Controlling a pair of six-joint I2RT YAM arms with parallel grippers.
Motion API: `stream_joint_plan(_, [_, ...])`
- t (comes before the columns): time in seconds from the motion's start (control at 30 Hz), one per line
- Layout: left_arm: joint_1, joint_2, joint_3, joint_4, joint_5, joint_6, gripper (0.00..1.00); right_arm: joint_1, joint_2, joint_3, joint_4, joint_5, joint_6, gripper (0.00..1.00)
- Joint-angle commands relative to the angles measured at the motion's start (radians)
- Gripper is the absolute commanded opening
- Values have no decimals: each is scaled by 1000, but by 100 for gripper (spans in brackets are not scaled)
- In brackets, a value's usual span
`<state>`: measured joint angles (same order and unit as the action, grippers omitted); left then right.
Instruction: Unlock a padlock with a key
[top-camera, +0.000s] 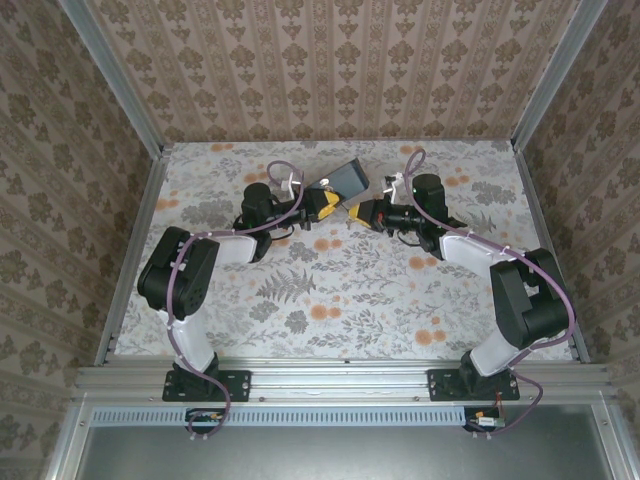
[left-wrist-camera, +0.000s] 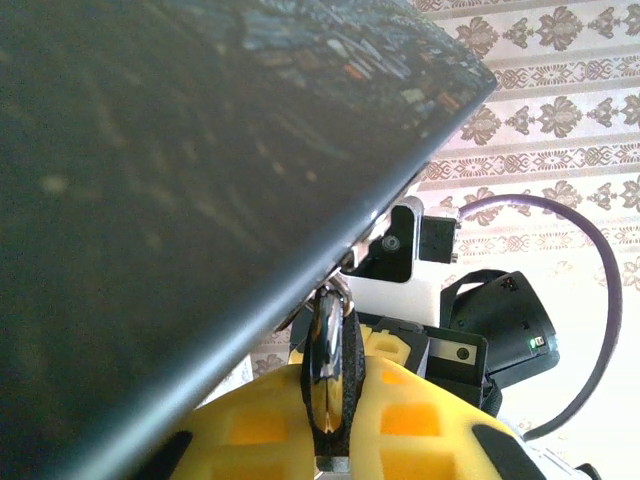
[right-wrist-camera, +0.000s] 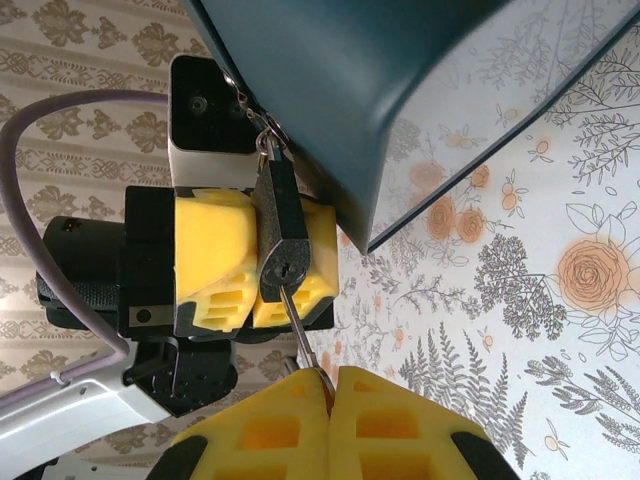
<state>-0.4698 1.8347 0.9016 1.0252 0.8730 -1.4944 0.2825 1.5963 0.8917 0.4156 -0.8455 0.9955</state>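
- The left tool (top-camera: 325, 204) is clenching the dark padlock (right-wrist-camera: 282, 240), holding it up off the floral desk (top-camera: 300, 290).
- The right tool (right-wrist-camera: 330, 400) is pinching the key (right-wrist-camera: 300, 330), its tip sitting in the padlock's keyhole.
- A dark grey case (right-wrist-camera: 380, 90) is joined by small rings to the padlock's shackle.

Floral table (top-camera: 330, 300), damask walls (top-camera: 330, 70).
The walls are rising behind and beside the table; an aluminium rail (top-camera: 340, 378) is lining its near edge.
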Motion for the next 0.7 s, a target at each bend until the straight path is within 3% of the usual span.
stream_joint_plan(0.0, [-7,-70,17,78,36,60,0,0,7,41,10,2,0,0])
stream_joint_plan(0.67, [-38,-111,37,-37,81,214,0,21,12,64,91,-25,75,0])
